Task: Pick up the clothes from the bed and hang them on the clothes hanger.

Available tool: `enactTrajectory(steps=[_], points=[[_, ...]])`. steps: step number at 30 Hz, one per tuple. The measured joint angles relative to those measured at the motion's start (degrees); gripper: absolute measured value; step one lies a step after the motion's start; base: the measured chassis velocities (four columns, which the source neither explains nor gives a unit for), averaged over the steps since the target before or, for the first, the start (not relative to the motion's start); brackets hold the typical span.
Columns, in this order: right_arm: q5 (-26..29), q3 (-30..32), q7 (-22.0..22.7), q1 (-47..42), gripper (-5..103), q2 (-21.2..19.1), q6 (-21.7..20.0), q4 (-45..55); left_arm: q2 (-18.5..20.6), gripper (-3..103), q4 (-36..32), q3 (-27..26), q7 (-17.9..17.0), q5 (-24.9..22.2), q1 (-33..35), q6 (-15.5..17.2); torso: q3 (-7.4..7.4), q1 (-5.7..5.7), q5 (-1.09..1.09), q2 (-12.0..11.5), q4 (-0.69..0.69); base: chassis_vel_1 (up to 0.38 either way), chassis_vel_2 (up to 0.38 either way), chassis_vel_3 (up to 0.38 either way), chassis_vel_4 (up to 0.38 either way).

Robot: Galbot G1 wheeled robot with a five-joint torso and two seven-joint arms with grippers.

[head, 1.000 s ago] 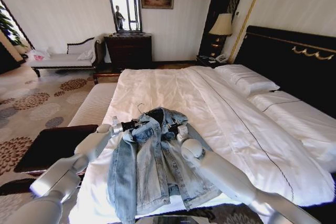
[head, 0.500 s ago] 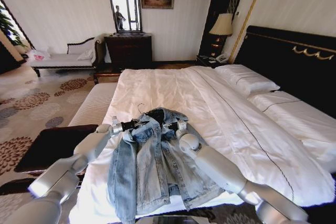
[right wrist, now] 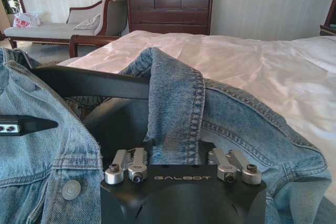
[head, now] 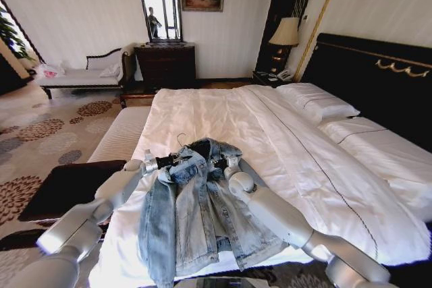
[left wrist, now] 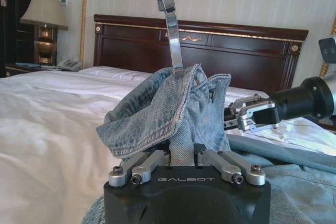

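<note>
The clothes, a light-blue denim jacket (head: 192, 217), lie spread on the near part of the bed (head: 223, 109), collar away from me. The clothes hanger sits inside the collar, its metal hook (left wrist: 169, 9) sticking up and a black arm (right wrist: 89, 81) under the denim. My left gripper (head: 169, 161) is at the collar's left side, shut on a bunched fold of the jacket (left wrist: 168, 111) right below the hook. My right gripper (head: 224, 162) is at the collar's right side, closing on a denim edge (right wrist: 176, 114) draped over the hanger arm.
A pale upholstered bench (head: 121, 136) runs along the bed's left side, with a dark low table (head: 64, 187) nearer me. Pillows (head: 317, 102) and the black headboard (head: 378, 79) are to the right. A dresser (head: 165, 65) and a lamp (head: 285, 32) stand by the far wall.
My right arm has shifted slightly forward and left, bringing its gripper a little closer to the collar. The left arm and jacket have barely moved.
</note>
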Motion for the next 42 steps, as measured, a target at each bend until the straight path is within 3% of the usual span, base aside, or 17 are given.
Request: enactTrajectory(steps=[5, 8, 10, 11, 15, 22, 42], points=[[0.0, 0.0, -0.1, 0.1, 35, 0.2, 0.4, -0.3, 0.1, 17, -0.2, 0.0, 0.0, 0.0, 0.0, 0.0, 0.0, 0.0, 0.0, 0.0, 0.0, 0.0, 0.0, 0.0, 0.0], [0.6, -0.1, -0.3, 0.1, 19, -0.2, 0.5, 0.3, 0.2, 17, -0.2, 0.1, 0.0, -0.1, -0.1, 0.0, 0.0, 0.0, 0.0, 0.0, 0.0, 0.0, 0.0, 0.0, 0.0], [1.0, -0.1, -0.3, 0.1, 19, -0.4, 0.5, 0.7, 0.2, 17, -0.2, 0.1, 0.0, -0.1, -0.1, 0.0, 0.0, 0.0, 0.0, 0.0, 0.0, 0.0, 0.0, 0.0, 0.0], [1.9, -0.1, -0.4, -0.1, 8, -0.9, 0.5, 1.7, 0.2, 17, -0.2, 0.0, 0.0, -0.1, -0.1, 0.0, 0.0, 0.0, 0.0, 0.0, 0.0, 0.0, 0.0, 0.0, 0.0], [2.5, -0.1, -1.1, -0.6, 1, -2.2, 0.5, 4.2, 0.1, 17, 0.0, 0.0, 0.0, -0.1, -0.2, 0.0, 0.0, 0.0, 0.0, 0.0, 0.0, 0.0, 0.0, 0.0, 0.0], [2.7, -1.6, -4.1, -3.5, 1, -6.9, -0.1, 13.6, -0.6, 17, 1.1, 0.3, 0.0, -0.1, -1.1, 0.1, 0.0, 0.0, 0.0, 0.0, 0.0, 0.0, 0.0, 0.0, 0.0], [0.8, -2.0, -9.2, -11.9, 1, -10.3, -0.1, 24.3, -2.1, 17, 3.3, 1.0, -1.1, -0.8, -3.2, 0.9, 0.0, 0.0, 0.0, 0.0, 0.0, 0.0, 0.0, 0.0, 0.0]])
